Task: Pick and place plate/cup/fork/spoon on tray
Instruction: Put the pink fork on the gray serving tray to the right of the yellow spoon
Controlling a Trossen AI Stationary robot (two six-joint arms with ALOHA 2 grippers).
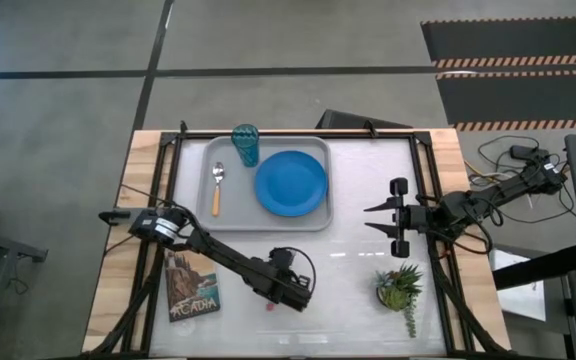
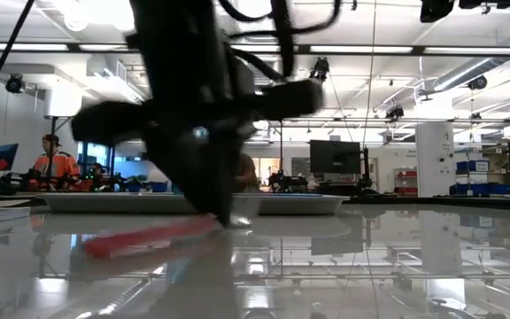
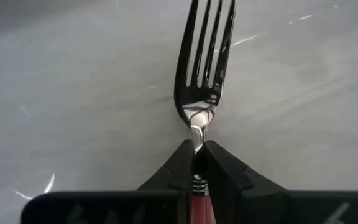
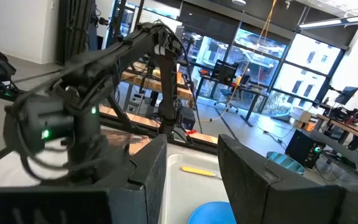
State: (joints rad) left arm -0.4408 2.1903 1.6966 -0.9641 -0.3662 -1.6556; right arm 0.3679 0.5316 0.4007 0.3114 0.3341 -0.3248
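Note:
The fork [image 3: 204, 68] lies at the table's near middle, its pink-red handle [image 2: 149, 237] low over the tabletop. My left gripper [image 3: 197, 146] stands over it, pointing down, shut on it; it also shows in the high view [image 1: 283, 292]. My right gripper [image 1: 373, 220] is open and empty at the table's right, clear of the table. The blue plate [image 1: 291, 183], the teal cup [image 1: 245, 145] and the orange-handled spoon [image 1: 217, 190] lie in the grey tray [image 1: 268, 222] at the far middle. My left gripper pinches the fork's metal neck [image 3: 197, 134] between its two fingers, just where the pink handle [image 3: 199, 208] begins. The fingers come from above and lie across the fork. The fork lies nearly level at the tabletop; whether it still touches, I cannot tell.
A small potted plant [image 1: 400, 288] stands at the near right. A book [image 1: 193, 288] lies at the near left, under my left arm. Bare tabletop lies between the fork and the tray.

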